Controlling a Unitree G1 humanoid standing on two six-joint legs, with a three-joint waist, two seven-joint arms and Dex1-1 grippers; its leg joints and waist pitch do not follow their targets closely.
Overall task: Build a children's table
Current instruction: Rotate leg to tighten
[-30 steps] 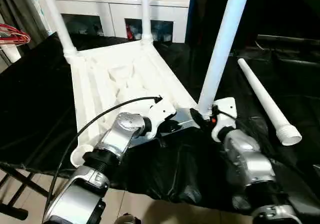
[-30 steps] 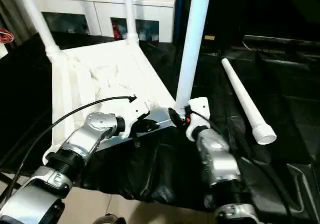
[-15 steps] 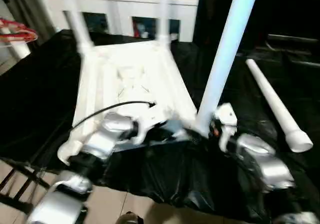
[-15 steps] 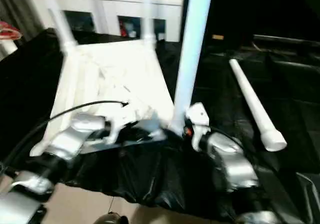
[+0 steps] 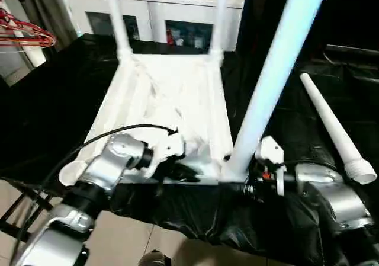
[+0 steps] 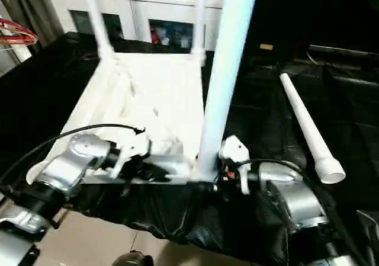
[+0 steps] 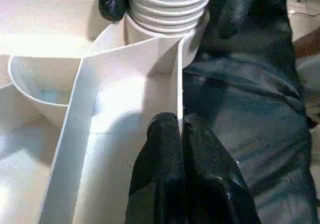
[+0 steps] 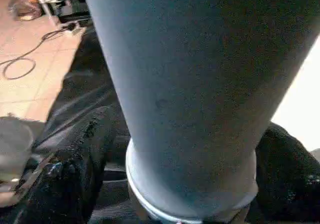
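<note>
White ribbed plastic, the upturned table top [image 5: 172,94] fills centre frame on black sheeting [image 5: 47,112]. My left jaws [image 7: 181,129] pinch its thin rim [image 7: 179,84]; my right jaws [image 8: 170,184], spread, straddle the smooth tapered leg [image 5: 272,82] upright in its lower-right corner socket.

Both silver forearms reach forward and angle inward. The left gripper [image 7: 181,134] is pinched closed; the right gripper [image 5: 237,186] has its black fingers [image 8: 75,169] spread wide.

A white cabinet [image 5: 154,8] with glass doors stands behind the black-draped work surface [image 5: 47,106] on beige tile floor [image 5: 127,245].
</note>
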